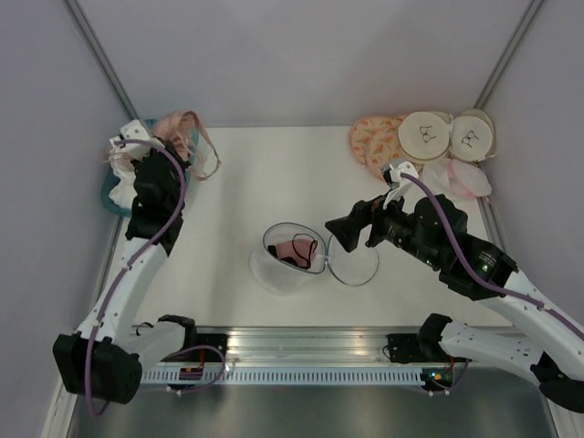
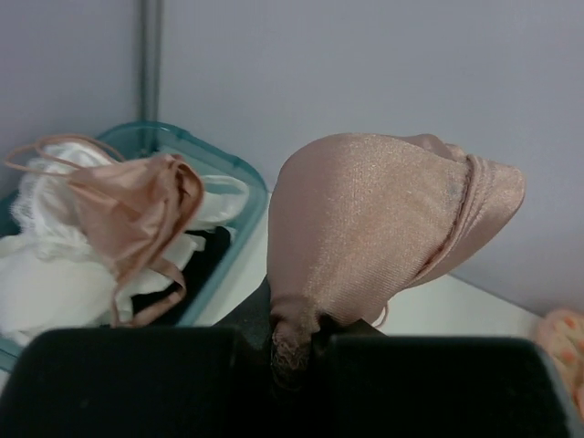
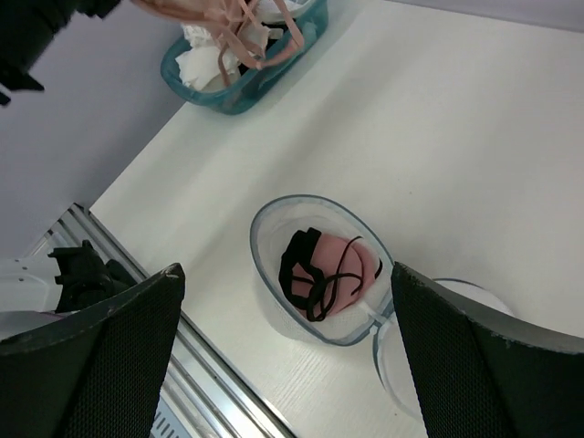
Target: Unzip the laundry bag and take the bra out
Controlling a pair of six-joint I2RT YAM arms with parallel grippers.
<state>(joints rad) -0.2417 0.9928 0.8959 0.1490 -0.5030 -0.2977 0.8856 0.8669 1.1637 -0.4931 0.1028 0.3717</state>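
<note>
Grey walls are enclosing a white table (image 1: 274, 173), and the laundry bag (image 1: 274, 274) is sitting near its middle, towards the near edge. It is lying unzipped, mouth up, with its round mesh lid (image 1: 358, 266) hanging flat to the right. A pink bra (image 1: 294, 248) with black straps is resting inside. The right pincer (image 1: 339, 235) is hovering just right of the bag's rim, above the lid, its fingers standing wide apart and gripping nothing. In its wrist view the open bag is showing between the two fingers. The left pincer (image 2: 294, 358) is working well apart at the far left corner, pinching a peach satin bra (image 2: 365, 219) beside a teal basket (image 2: 239, 169) of white and tan garments.
</note>
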